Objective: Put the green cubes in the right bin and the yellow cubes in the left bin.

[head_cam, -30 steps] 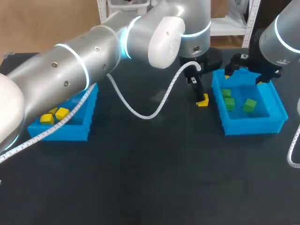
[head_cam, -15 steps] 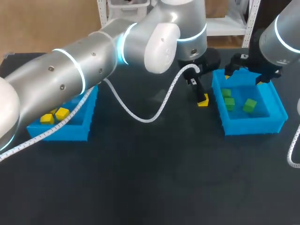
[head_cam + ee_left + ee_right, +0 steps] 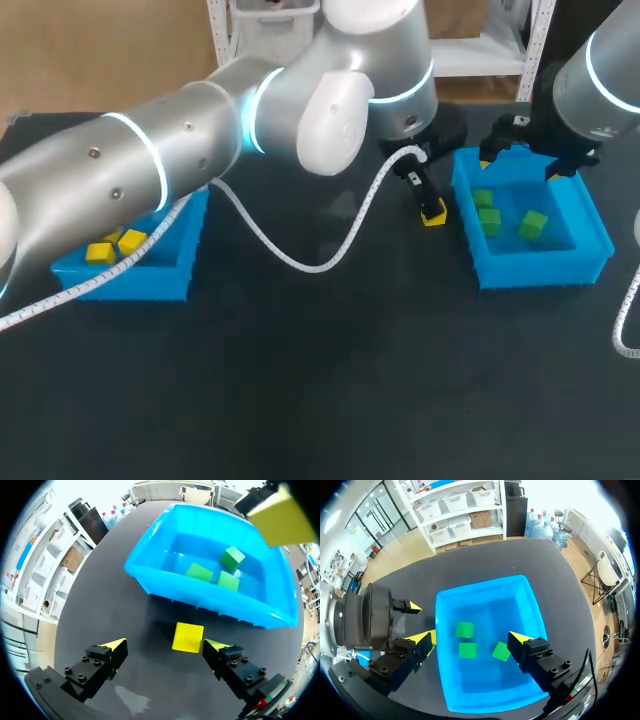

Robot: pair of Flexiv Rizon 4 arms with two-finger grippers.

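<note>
A lone yellow cube [image 3: 434, 214] lies on the black table just left of the right blue bin [image 3: 530, 270]. My left gripper [image 3: 428, 200] hangs over it after reaching across from the left. In the left wrist view the yellow cube [image 3: 188, 637] sits between the open fingers of my left gripper [image 3: 165, 644], nearer one tip and touched by neither. Three green cubes [image 3: 467, 650] lie in the right bin [image 3: 445, 680], and my right gripper [image 3: 470, 639] stands open above them, empty. The left bin [image 3: 130, 285] holds yellow cubes [image 3: 133, 240].
My left arm spans the table from the left edge to the middle, trailing a white cable [image 3: 330, 245]. The right bin's wall [image 3: 150, 575] stands just ahead of the left gripper, with a fingertip of my right gripper [image 3: 280, 515] above the bin's far side.
My left arm has swung slightly and its gripper has come down closer around the yellow cube. The right arm and the cubes in the bins have stayed put.
</note>
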